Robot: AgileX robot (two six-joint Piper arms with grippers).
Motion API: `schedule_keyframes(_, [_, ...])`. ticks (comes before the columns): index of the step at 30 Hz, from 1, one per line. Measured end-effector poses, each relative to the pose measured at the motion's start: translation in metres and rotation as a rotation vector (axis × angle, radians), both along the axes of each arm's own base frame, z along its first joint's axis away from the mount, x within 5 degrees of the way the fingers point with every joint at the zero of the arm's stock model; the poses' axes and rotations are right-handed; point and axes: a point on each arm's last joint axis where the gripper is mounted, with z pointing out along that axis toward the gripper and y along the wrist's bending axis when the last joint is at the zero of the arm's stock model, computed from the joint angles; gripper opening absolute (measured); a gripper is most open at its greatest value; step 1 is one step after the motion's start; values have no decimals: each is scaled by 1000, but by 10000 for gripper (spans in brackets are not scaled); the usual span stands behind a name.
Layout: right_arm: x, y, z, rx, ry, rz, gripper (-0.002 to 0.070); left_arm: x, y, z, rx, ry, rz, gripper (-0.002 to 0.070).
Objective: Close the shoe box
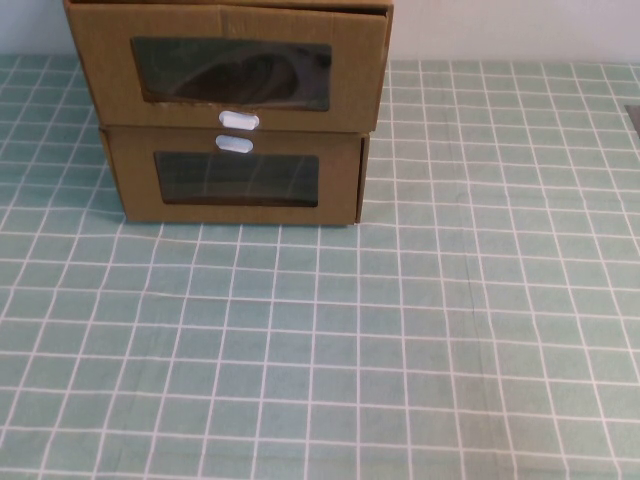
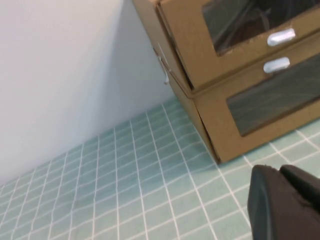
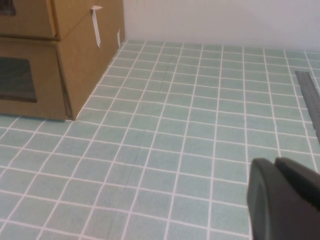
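The shoe box (image 1: 100,60) is the upper of two stacked brown cardboard boxes at the table's back left. Its large dark window shows a shoe inside, and a white pull tab (image 1: 238,121) sits just under the window. Its drawer front juts out a little past the box below. The left wrist view shows the shoe box (image 2: 192,47) from its left corner, and the right wrist view catches its right side (image 3: 85,20). My left gripper (image 2: 277,172) is shut on nothing, held back from the boxes. My right gripper (image 3: 275,162) is shut and empty, well right of them. Neither shows in the high view.
The lower cardboard box (image 1: 130,180) has its white tab (image 1: 234,144) above a smaller window. A green checked cloth (image 1: 400,350) covers the table. A white wall stands behind. A dark flat strip (image 3: 307,90) lies at the far right edge.
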Motion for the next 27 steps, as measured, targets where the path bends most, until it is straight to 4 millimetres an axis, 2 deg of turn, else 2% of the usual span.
schedule_keyframes(3, [0, 0, 0, 0, 0, 0, -15, 2, 0, -11, -11, 3, 6, -5])
schedule_keyframes(8, [0, 0, 0, 0, 0, 0, -15, 4, 3, -32, -312, 24, 70, -5])
schedule_keyframes(11, [0, 0, 0, 0, 0, 0, -15, 5, 6, -52, -402, 55, 116, -5])
schedule_keyframes(15, [0, 0, 0, 0, 0, 0, -15, 8, 6, -79, -456, 131, 148, -5])
schedule_keyframes(18, [0, 0, 0, 0, 0, 0, -15, 10, 6, -93, -472, 174, 154, -5])
schedule_keyframes(27, [0, 0, 0, 0, 0, 0, -15, 7, 1, -102, -448, 274, 73, -5])
